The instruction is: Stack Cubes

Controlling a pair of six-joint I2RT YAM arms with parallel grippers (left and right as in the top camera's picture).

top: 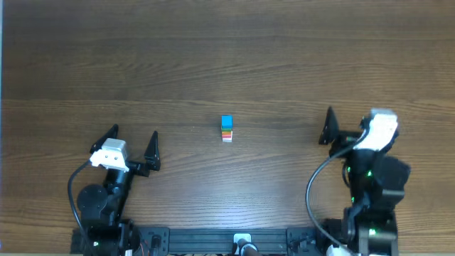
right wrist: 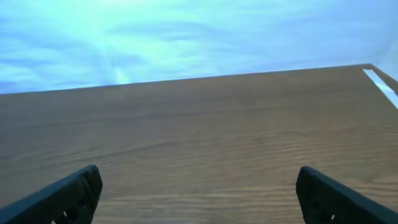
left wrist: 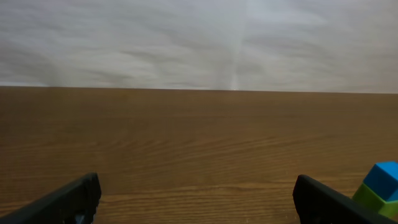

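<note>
Left gripper [left wrist: 196, 190] and right gripper [right wrist: 198, 183] both spread wide, stack of cubes [top: 227, 129] between them.
Each gripper has its jaws far apart with nothing held. The left gripper sits over the near left of the wooden table [top: 227, 57] and the right gripper over the near right. The stack of cubes stands upright on the table about midway between them, well apart from both. A blue cube [left wrist: 385, 177] is on top, with a green cube [left wrist: 372, 200] directly beneath it.

No text, label, number or sign can be read on anything in these views.
</note>
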